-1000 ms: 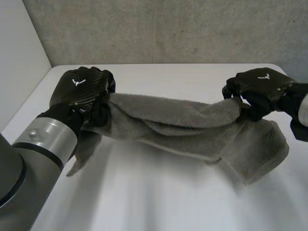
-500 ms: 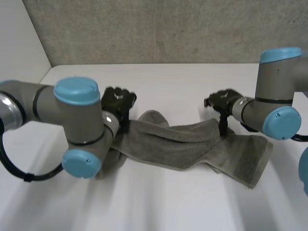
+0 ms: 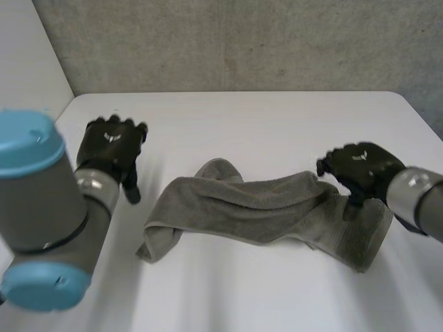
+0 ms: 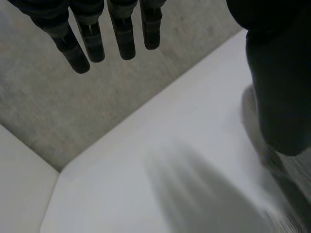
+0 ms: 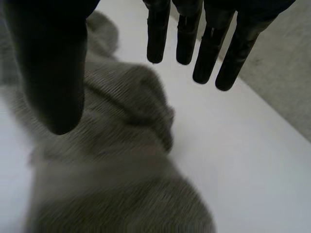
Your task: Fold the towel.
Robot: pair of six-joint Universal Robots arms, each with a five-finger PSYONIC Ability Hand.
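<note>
Towel [image 3: 263, 207] lies grey, rumpled, bunched lengthwise.

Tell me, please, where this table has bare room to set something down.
Bare: the far strip of the table between the towel and the wall, and the near strip in front of the towel. A narrower gap separates the left hand from the towel. Crowded: the middle, with the towel and the right hand at its end.
</note>
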